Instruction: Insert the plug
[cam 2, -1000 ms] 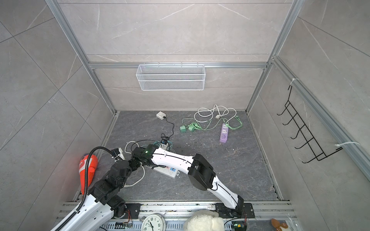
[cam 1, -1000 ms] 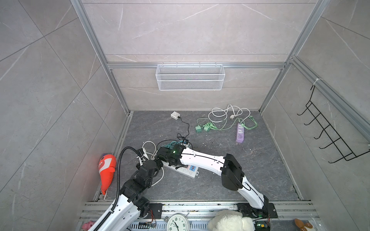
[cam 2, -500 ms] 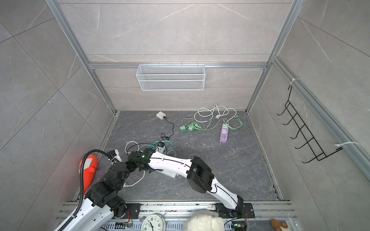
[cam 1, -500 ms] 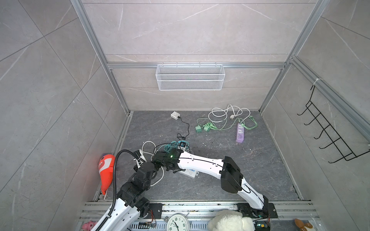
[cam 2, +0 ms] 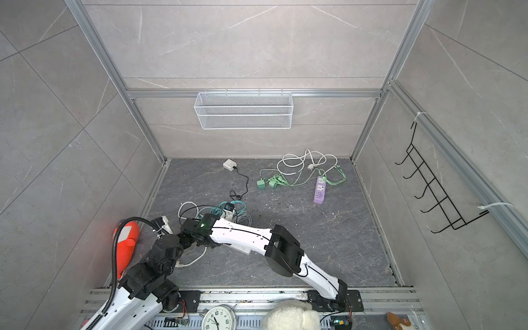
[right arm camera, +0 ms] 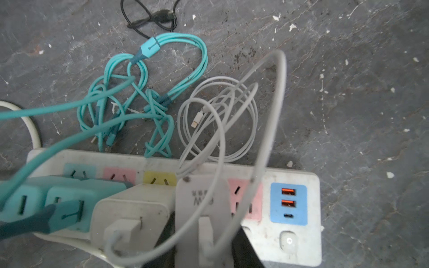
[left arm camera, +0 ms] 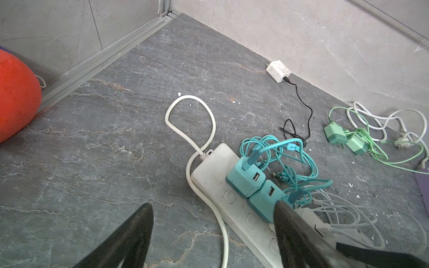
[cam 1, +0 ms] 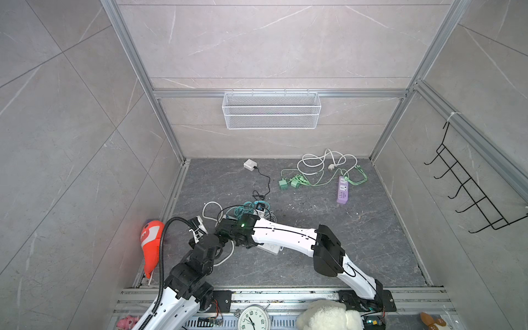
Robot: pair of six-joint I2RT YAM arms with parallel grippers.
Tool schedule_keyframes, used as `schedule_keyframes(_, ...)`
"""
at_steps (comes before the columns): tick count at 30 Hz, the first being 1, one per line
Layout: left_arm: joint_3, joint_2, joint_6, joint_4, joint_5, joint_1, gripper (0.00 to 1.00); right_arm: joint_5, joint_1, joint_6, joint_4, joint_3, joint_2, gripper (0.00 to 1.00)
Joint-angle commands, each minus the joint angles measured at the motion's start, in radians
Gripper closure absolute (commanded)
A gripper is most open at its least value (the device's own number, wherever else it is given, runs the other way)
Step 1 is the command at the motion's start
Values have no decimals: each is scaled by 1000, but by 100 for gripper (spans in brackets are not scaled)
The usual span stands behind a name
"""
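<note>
Desk (cam 1: 371,228): the white power strip (cam 1: 270,248) lies around 7 o'clock from centre in both top views, mostly under the right arm (cam 1: 285,235). Two teal chargers (left arm camera: 246,181) and a white charger (right arm camera: 130,208) sit plugged into it side by side.

Right tool (right arm camera: 205,248) is clamped on the white plug (right arm camera: 202,199). The plug sits right over the strip, between the white charger and the blue USB block (right arm camera: 289,204), covering part of a pink socket (right arm camera: 243,208). Can't tell whether the pins are in.

Left tool (left arm camera: 212,205) gapes wide and holds nothing, with one finger over the strip.

Step, I'd say: seating the plug. Next you need the pins squared to the pink slots, then a straight push down. Brace the strip with the left tool if it slides. Mind the loose white cable (right arm camera: 283,76) looping over the plug.
</note>
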Motion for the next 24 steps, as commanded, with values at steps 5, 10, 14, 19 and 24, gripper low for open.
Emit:
schedule_keyframes(5, 11, -76, -37, 44, -50, -8, 17, 62, 15, 17, -41, 44, 77, 100)
schedule_keyframes(10, 6, -84, -72, 15, -81, -9, 16, 64, 14, 31, -59, 49, 94, 100)
schedule_keyframes(14, -6, -85, -100, 6, -85, -9, 17, 70, 13, 32, -49, 54, 106, 100)
schedule_keyframes(19, -11, -105, -119, -26, -105, -9, 17, 96, 12, 37, -48, 58, 113, 100)
schedule_keyframes(24, -17, -134, -115, -50, -110, -9, 17, 110, 11, 35, -41, 59, 109, 100)
